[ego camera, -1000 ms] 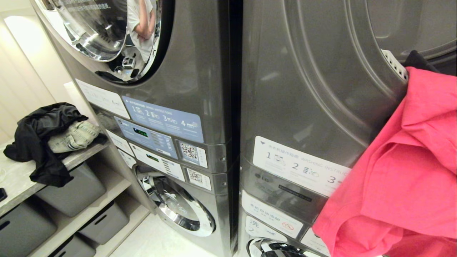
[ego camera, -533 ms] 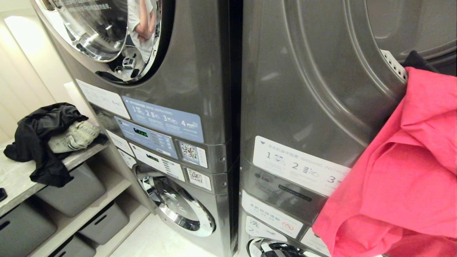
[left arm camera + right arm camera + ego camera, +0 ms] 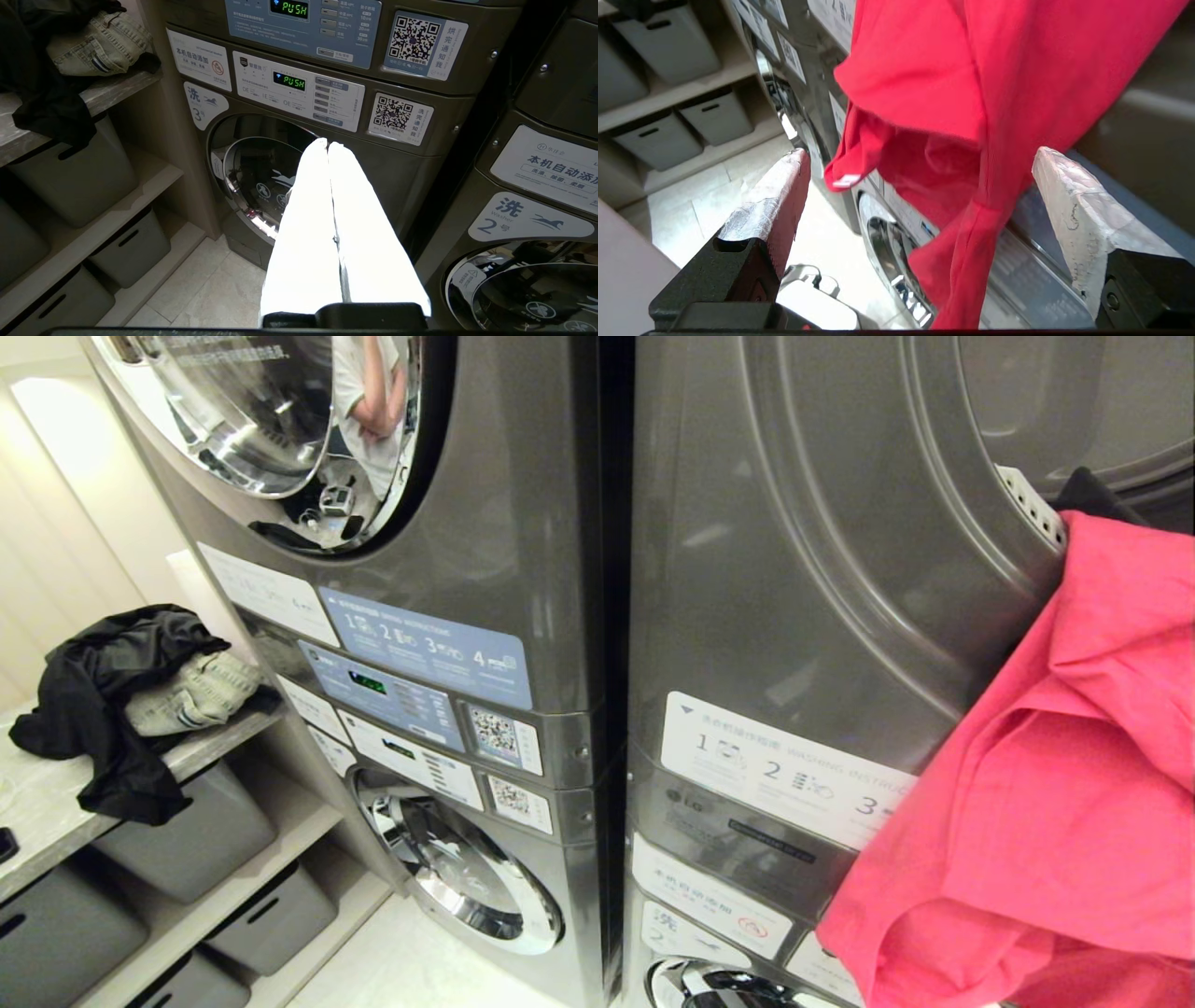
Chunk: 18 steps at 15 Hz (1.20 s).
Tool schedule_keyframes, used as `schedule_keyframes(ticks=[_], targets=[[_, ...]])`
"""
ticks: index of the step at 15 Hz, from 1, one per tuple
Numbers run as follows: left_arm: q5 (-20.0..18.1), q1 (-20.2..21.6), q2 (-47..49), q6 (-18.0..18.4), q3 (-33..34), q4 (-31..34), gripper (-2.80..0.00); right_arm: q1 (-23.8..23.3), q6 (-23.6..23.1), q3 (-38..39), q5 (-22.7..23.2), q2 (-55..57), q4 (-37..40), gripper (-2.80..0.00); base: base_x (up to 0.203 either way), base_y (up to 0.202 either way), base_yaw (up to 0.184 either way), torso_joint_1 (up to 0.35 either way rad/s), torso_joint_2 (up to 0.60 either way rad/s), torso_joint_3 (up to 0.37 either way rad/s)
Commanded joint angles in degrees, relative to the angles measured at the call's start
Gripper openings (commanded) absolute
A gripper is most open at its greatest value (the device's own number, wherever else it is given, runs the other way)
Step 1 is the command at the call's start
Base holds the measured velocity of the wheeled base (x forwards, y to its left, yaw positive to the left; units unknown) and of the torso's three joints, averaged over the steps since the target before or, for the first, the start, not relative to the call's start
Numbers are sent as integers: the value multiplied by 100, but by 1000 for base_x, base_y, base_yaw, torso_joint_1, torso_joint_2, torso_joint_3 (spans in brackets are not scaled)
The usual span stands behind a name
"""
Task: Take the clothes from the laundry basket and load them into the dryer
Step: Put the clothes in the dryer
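Red soft crumpled shirt (image 3: 1046,784) drapes from the grey metal dryer (image 3: 840,569).

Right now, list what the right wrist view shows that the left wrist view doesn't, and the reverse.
Only the right wrist view: the red garment hanging down over the machine front, and the right gripper below it with jaws wide apart, holding nothing.

Only the left wrist view: the left gripper with jaws shut, green PUSH displays, QR stickers, and jeans on the countertop.

Both: grey storage bins on shelves, a round washer door and the tiled floor.
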Motion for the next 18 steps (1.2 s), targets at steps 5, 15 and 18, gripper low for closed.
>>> schedule_keyframes(ticks=[5,15,18], targets=[[-8,1,-11,-4,185,-6,-280,-353,332,208,44,301,35,0,0,0,0,0,0,0],[1,1,-11,-4,185,-6,-280,-404,667,798,265,1011,-796,0,0,0,0,0,0,0],[-3,1,-11,-4,185,-6,-280,-555,649,893,213,1287,-1261,0,0,0,0,0,0,0]])
